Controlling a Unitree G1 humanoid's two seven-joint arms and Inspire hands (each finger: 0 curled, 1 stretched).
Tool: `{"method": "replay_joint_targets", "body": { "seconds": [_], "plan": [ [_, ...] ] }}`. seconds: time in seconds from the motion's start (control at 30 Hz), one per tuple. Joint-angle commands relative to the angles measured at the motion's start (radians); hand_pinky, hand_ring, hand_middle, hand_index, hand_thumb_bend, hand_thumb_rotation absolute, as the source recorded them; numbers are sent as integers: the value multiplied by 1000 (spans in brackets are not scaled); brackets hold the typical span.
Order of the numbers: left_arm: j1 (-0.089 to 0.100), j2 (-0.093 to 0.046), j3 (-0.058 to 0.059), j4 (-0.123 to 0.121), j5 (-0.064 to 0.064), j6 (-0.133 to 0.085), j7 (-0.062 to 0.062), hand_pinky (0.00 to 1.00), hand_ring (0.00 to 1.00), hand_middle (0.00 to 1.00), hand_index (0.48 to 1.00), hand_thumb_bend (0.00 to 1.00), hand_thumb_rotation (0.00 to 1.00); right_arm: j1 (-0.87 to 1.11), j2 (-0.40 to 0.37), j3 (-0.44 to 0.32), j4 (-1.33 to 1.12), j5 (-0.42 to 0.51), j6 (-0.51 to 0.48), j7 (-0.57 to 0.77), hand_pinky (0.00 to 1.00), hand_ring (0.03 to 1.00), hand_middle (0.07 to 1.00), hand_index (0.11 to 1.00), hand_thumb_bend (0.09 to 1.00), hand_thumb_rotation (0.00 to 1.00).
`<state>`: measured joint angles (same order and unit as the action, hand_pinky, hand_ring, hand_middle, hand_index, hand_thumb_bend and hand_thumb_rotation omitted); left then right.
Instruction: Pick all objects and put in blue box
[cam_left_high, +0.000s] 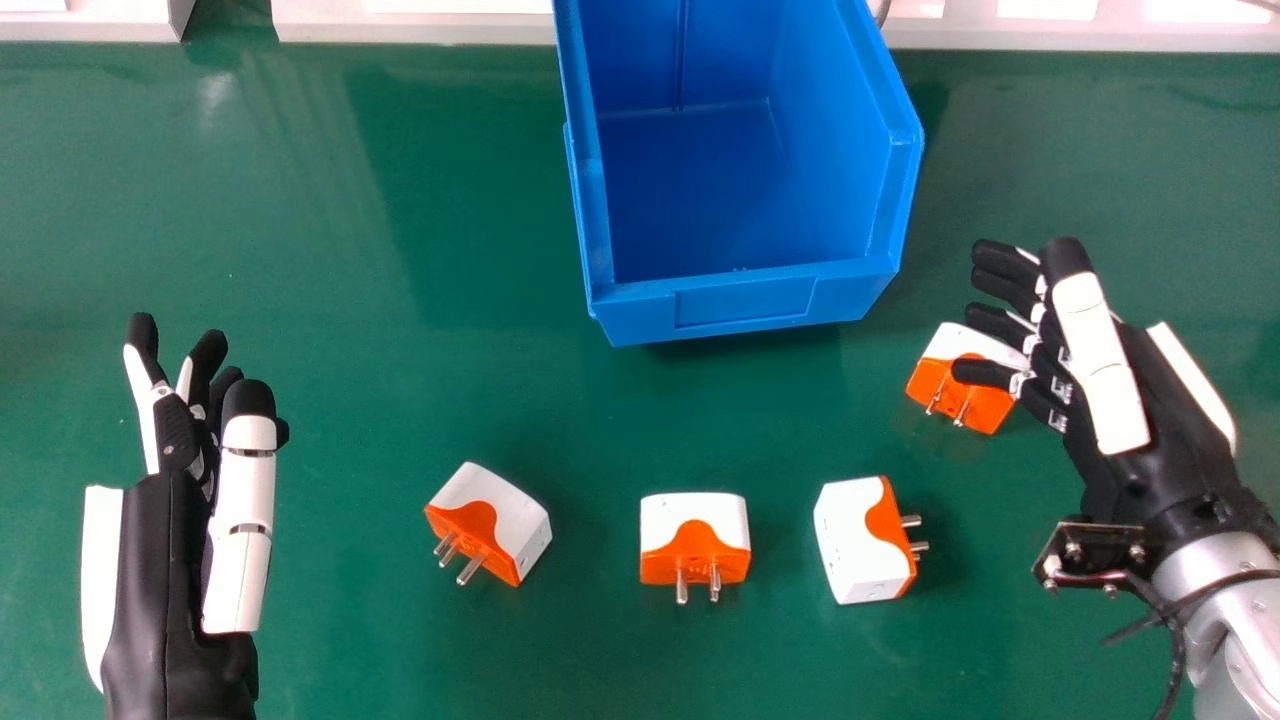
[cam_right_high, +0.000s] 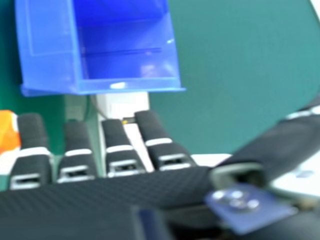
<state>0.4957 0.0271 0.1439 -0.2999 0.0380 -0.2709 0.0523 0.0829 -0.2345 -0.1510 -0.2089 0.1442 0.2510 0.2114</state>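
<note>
The open-topped blue box (cam_left_high: 745, 300) stands on the green table (cam_left_high: 400, 390). From it, white-and-orange plug adapters lie at seven (cam_left_high: 505, 515), six (cam_left_high: 695, 535) and five o'clock (cam_left_high: 860, 540). A fourth adapter (cam_left_high: 945, 385), between four and five, is partly hidden by the right hand (cam_left_high: 1165, 410), its fingers extended. The left hand (cam_left_high: 165, 560), at eight, has relaxed, open fingers.

Here's the blue box (cam_left_high: 750, 305), its far end cut off by the head view's edge! The right hand (cam_left_high: 1165, 425) hides part of the farthest plug adapter (cam_left_high: 985, 408), while the left hand (cam_left_high: 160, 560) runs out of frame at the bottom. Over to the right hand view: an orange-and-white thing (cam_right_high: 6, 132), sliced by the edge, part covered by fingers, too blurred to identify!
</note>
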Motion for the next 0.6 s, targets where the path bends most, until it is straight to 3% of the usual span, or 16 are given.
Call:
{"method": "replay_joint_targets", "body": {
  "seconds": [0.0,0.1,0.27,0.57],
  "plan": [
    [6,5,7,-17,4,-8,-2,836,951,972,970,381,913,-13,-6,-5,-23,-5,-22,-4,749,877,892,851,491,1000],
    [10,4,5,-23,8,-8,-3,836,951,972,970,386,913,-10,-7,-6,-28,-3,-21,-2,749,877,892,851,491,1000],
    [12,5,8,-18,0,-13,-9,842,952,972,974,391,916,-6,-10,-2,-28,-10,-29,-1,749,877,892,851,495,1000],
    [23,3,5,-34,8,-6,-6,848,953,973,976,384,920,7,-16,2,-33,-36,-53,7,746,877,892,852,514,1000]
  ]
}}
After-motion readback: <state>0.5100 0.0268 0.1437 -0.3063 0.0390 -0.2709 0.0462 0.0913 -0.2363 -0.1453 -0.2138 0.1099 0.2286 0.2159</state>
